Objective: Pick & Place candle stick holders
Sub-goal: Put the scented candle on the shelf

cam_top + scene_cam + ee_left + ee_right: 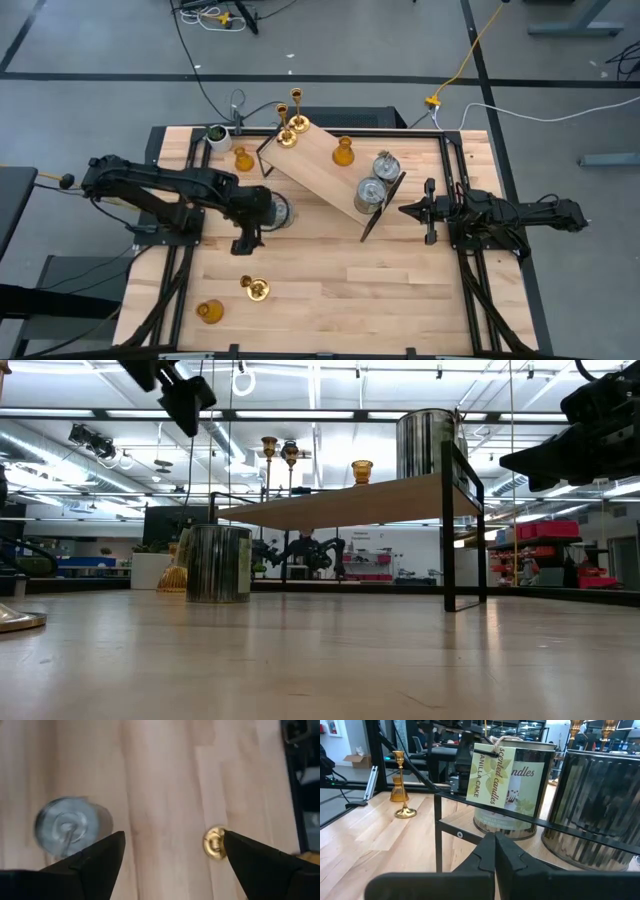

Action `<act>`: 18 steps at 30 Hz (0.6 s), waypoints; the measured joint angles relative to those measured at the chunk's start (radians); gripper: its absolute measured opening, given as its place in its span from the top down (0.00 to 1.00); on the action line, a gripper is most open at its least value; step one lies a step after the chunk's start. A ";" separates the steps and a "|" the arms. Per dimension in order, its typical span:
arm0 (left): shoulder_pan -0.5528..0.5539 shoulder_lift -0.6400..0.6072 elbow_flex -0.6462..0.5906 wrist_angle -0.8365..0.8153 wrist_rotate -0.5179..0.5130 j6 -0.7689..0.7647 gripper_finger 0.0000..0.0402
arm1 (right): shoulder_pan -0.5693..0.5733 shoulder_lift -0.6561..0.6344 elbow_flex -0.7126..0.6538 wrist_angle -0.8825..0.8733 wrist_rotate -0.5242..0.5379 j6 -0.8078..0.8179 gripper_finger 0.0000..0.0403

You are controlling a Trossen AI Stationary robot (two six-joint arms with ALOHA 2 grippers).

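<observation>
A wooden shelf point(330, 170) on a black frame stands slanted across the table's middle. On it stand two brass sticks point(290, 128), an amber glass holder point(343, 152) and two silver cylinders point(378, 178). On the table stand a silver cylinder point(277, 210), an amber holder point(243, 158), a brass stick point(255, 288) and another amber holder point(209, 311). My left gripper point(247, 240) hangs open and empty, pointing down; its wrist view shows the cylinder point(70, 827) and the brass stick point(215, 842) far below its fingers point(172, 840). My right gripper point(405, 210) is shut and empty beside the shelf's right end point(495, 845).
A small white pot with a green plant point(216, 135) stands at the far left corner. The shelf's black frame point(438, 827) stands right in front of my right gripper. Bare wood lies between the shelf and the near edge point(380, 300).
</observation>
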 joint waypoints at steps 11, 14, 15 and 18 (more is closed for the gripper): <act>-0.115 0.004 -0.002 -0.063 0.097 -0.027 0.14 | 0.000 0.000 0.000 0.000 0.000 0.000 0.99; -0.158 0.004 -0.001 -0.099 0.118 0.005 0.14 | 0.000 0.000 0.000 0.000 0.000 0.000 0.99; -0.171 0.004 -0.001 -0.114 0.120 0.024 0.14 | 0.000 0.000 0.000 0.000 0.000 0.000 0.99; -0.208 0.004 -0.002 -0.167 0.120 0.073 0.14 | 0.000 0.000 0.000 0.000 0.000 0.000 0.99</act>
